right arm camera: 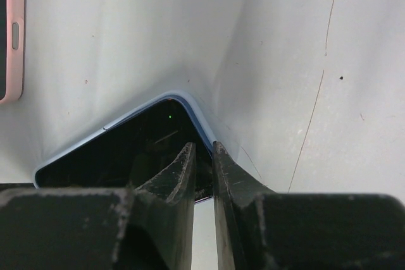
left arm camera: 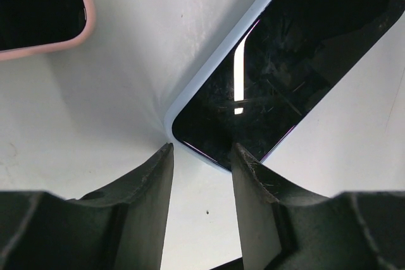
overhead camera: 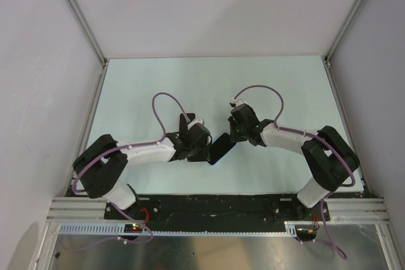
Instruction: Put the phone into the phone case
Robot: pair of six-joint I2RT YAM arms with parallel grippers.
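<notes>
A black phone (overhead camera: 221,148) lies tilted on the table between my two arms, its dark screen (left arm camera: 285,74) sitting inside a light blue phone case (left arm camera: 215,55). My left gripper (left arm camera: 201,150) is open, and the phone's near corner lies just past its fingertips with nothing between them. My right gripper (right arm camera: 202,147) is closed narrowly over the case's blue rim (right arm camera: 190,102) at a corner. One finger is on the phone's screen (right arm camera: 126,150) and the other is outside the rim. In the top view the left gripper (overhead camera: 209,150) and right gripper (overhead camera: 235,136) meet at the phone.
A pink case (left arm camera: 38,11) with a dark face lies close by and shows at the upper left of both wrist views, including its side (right arm camera: 9,30). The pale table (overhead camera: 190,86) is walled on three sides by white panels.
</notes>
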